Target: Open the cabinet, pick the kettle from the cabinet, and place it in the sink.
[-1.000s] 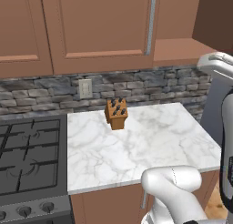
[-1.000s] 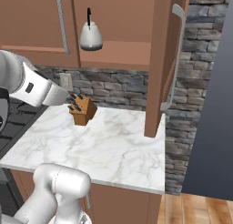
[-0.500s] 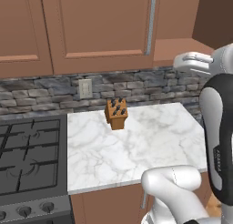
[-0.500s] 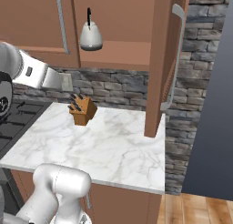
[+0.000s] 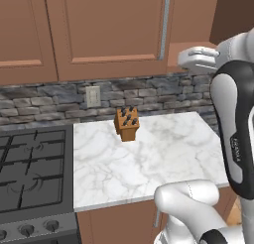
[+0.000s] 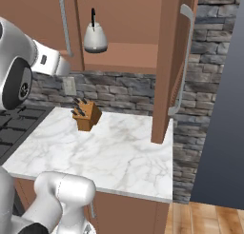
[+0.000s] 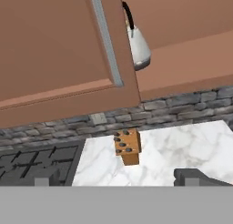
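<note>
- Left base view: I see the cabinet [image 5: 106, 32] up at 12 o'clock, and the door on this side is shut. The knife block [image 5: 126, 123] stands on the marble counter [image 5: 163, 153] near the middle. My arm rises at 3 o'clock, by the open part of the cabinet.
- Right base view: one cabinet door [image 6: 172, 62] swings wide open at 1 o'clock. The kettle [image 6: 95, 37] sits on the shelf at 11 o'clock. So I think the opening step is done, and picking the kettle comes next.
- Hand view: the kettle [image 7: 138, 48] peeks out at 1 o'clock, partly behind the shut door's edge. The gripper [image 7: 113, 182] has its tips far apart and holds nothing. I think I must go in from the open side, past that door edge. There is free room above the shelf to the kettle's right.
</note>
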Tool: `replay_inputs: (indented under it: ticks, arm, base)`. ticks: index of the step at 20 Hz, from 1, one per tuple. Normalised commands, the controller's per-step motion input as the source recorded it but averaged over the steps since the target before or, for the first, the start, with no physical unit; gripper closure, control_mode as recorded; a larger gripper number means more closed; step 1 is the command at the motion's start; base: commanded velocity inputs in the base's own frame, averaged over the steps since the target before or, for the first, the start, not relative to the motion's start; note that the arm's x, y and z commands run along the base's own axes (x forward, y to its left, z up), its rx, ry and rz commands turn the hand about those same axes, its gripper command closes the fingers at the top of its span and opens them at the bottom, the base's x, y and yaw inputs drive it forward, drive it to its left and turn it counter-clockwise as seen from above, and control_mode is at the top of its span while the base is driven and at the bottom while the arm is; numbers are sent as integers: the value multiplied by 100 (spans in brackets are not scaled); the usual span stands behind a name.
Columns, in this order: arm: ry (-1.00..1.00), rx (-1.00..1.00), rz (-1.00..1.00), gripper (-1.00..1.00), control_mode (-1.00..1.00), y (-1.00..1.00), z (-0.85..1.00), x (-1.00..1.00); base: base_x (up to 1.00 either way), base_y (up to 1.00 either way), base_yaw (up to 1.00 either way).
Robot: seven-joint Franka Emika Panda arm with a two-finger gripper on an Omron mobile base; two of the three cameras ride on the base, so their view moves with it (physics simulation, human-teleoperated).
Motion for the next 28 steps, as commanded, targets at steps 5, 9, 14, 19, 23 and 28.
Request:
replay_inputs:
  ticks: [5, 9, 14, 19, 23, 28]
  arm:
    - [-3, -11, 1, -100, -100, 15, 13, 38]
    - [-7, -11, 0, -100, -100, 10, 11, 39]
    - [-3, -3, 0, -100, -100, 7, 8, 48]
    - [-1, 0, 0, -100, -100, 7, 8, 48]
    - [0, 0, 0, -100, -100, 6, 6, 50]
    - [0, -1, 0, -100, -100, 3, 3, 51]
  base:
    - [0, 0, 0]
    - [0, 0, 0]
    - [0, 0, 0]
    - [0, 0, 0]
    - [0, 0, 0]
    - [0, 0, 0]
